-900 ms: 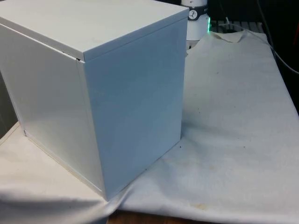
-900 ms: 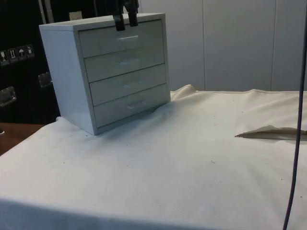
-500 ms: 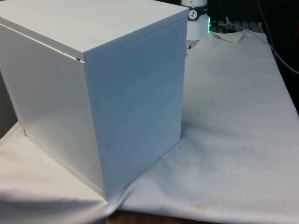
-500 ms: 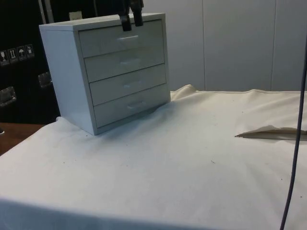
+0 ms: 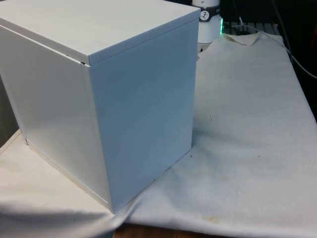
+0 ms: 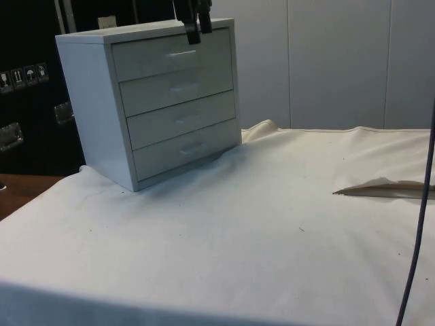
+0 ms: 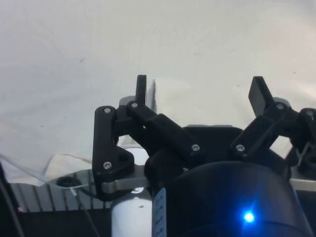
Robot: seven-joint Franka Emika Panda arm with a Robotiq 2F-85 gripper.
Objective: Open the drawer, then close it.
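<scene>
Front view presents chest of drawers (image 5: pixel 99 99) as blank white back and side panels on white cloth (image 5: pixel 247 148); side view reveals four drawer fronts with small handles, all flush. Gripper (image 6: pixel 195 30) hangs at chest's top front edge, just above top drawer (image 6: pixel 173 56), near its handle (image 6: pixel 181 53). Wrist view shows fingers (image 7: pixel 141 89) spread wide, nothing between them, cloth beyond.

Chest of drawers (image 6: pixel 156 102) at cloth's (image 6: pixel 272 238) corner, cloth before drawers open
</scene>
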